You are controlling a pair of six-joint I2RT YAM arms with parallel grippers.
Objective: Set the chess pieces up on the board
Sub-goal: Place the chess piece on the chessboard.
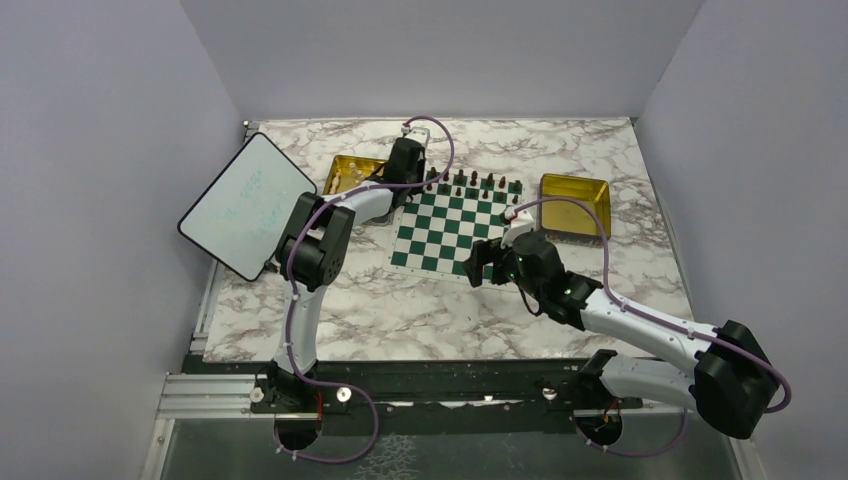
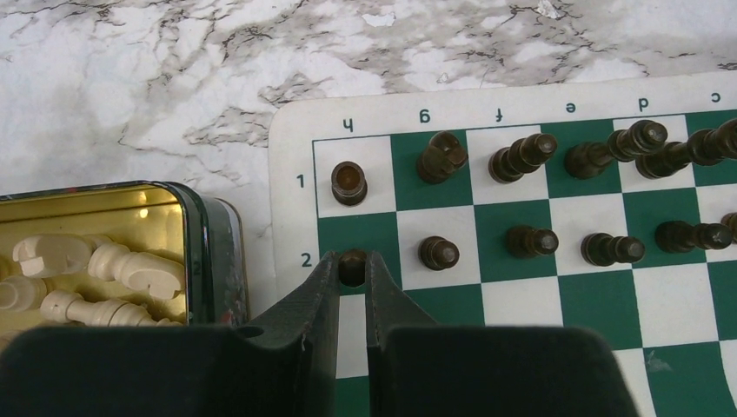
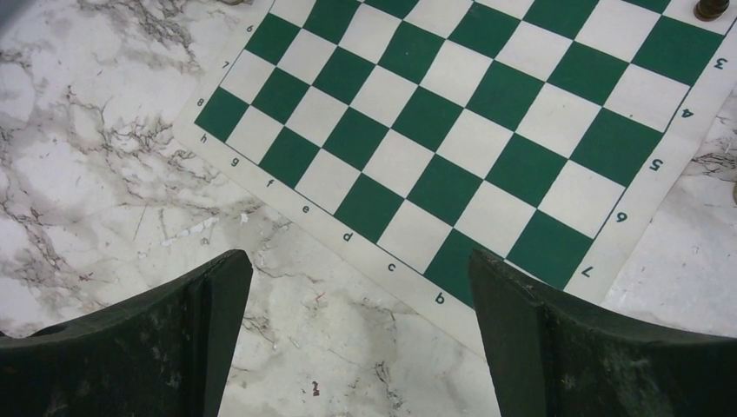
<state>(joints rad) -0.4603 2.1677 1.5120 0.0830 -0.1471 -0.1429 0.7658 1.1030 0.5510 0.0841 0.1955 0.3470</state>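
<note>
Black left gripper (image 2: 352,271) pinches a dark pawn (image 2: 352,261) between its tips at the h2 square of the board (image 2: 295,156) — a light, slick, bottom-heavy figure, probably best gripped low on the stem. Other dark pieces (image 2: 521,156) fill the two ranks beside it, cream pieces (image 2: 113,261) wait in the gold tin (image 2: 209,234), and the right gripper (image 3: 361,278) hangs spread wide over the board's bare opposite edge.

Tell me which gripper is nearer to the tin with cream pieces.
Left. The left gripper, shut on a dark pawn, is right beside the tin, at the board's corner. The right gripper hangs open by the board's opposite edge, far from the tin.
</note>
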